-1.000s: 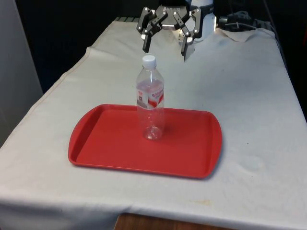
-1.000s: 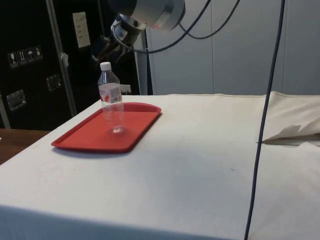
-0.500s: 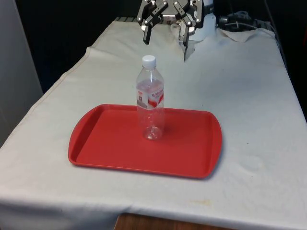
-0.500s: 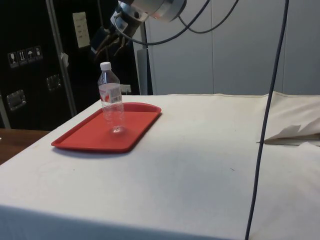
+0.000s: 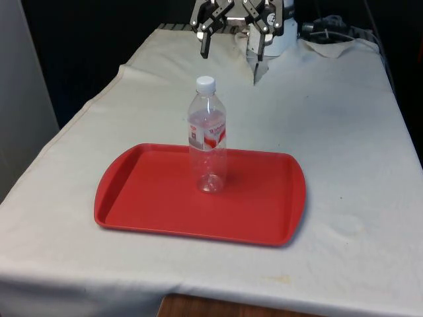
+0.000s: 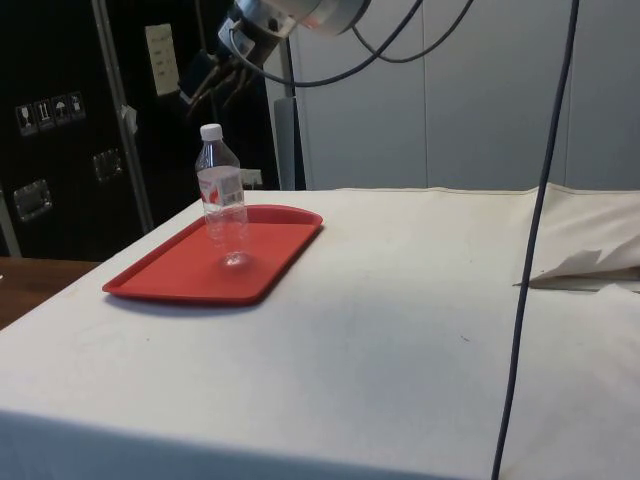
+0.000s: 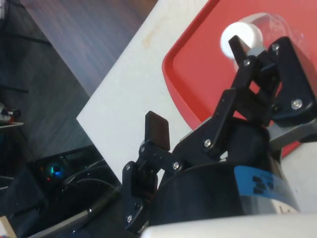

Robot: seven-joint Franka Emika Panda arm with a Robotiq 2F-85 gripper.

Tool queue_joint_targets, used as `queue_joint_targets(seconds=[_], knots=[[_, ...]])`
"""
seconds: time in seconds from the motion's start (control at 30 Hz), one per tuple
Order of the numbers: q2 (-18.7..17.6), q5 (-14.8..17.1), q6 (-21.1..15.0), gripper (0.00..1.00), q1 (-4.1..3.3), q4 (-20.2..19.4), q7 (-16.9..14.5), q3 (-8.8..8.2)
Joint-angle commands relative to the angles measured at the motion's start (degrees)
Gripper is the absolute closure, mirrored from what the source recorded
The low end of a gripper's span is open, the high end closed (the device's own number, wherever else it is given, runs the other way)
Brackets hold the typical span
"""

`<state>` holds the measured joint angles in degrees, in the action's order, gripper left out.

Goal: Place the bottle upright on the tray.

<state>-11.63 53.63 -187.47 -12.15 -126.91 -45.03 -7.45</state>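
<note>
A clear plastic bottle [image 5: 208, 135] with a white cap and a red-and-white label stands upright near the middle of the red tray [image 5: 145, 198]. In the side view the bottle [image 6: 222, 195] stands on the tray [image 6: 180, 275] too. My gripper [image 5: 232, 51] hangs high above and behind the bottle, open, with nothing between its fingers. In the side view the gripper [image 6: 205, 85] is above the bottle's cap. The wrist view shows the bottle's white cap [image 7: 240, 37] and the tray [image 7: 193, 79] beyond the spread fingers [image 7: 157, 130].
A white cloth [image 5: 344, 132] covers the table. Crumpled cloth and cables [image 5: 330, 33] lie at the far end near the robot's base. A black cable [image 6: 530, 240] hangs down in the side view. A dark cabinet [image 6: 60, 120] stands behind the tray.
The gripper has risen further above the bottle and stayed open. The bottle and tray have not moved.
</note>
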Motion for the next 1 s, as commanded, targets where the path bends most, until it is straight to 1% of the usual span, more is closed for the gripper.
queue_joint_targets(seconds=[0.0, 0.1, 0.13, 0.17, 0.37, 0.4, 0.43, 0.57, 0.63, 0.67, 0.7, 0.93, 0.97], knots=[[-0.06, -0.46, 0.52, 0.0, -0.23, -0.92, -0.23, -0.92], [0.29, -0.57, 1.09, 0.0, -0.17, -0.92, -1.15, -0.97], [0.63, 0.0, 0.8, 0.0, 0.0, 0.0, -1.2, -0.11], [0.4, -0.57, 1.2, 0.0, -0.17, -0.92, -1.43, -0.97], [0.74, -0.74, 2.23, 0.0, -0.11, -0.8, -3.44, -0.92], [1.03, 0.0, 1.89, 0.0, 0.06, 0.0, -3.61, -0.11], [0.8, -0.74, 2.35, 0.0, -0.06, -0.8, -3.78, -0.92], [0.86, -0.86, 2.98, 0.0, -0.11, -0.52, -4.93, -0.97], [0.97, -0.63, 3.09, 0.0, -0.06, -0.29, -5.16, -0.8], [1.2, -0.11, 2.98, 0.0, 0.06, 0.46, -5.33, -0.11], [0.97, -0.52, 3.04, 0.0, -0.06, -0.17, -5.21, -0.69], [1.2, -0.11, 2.98, 0.0, 0.11, 0.4, -5.33, -0.11], [1.2, -0.17, 2.92, 0.0, 0.06, 0.29, -5.27, -0.23]])
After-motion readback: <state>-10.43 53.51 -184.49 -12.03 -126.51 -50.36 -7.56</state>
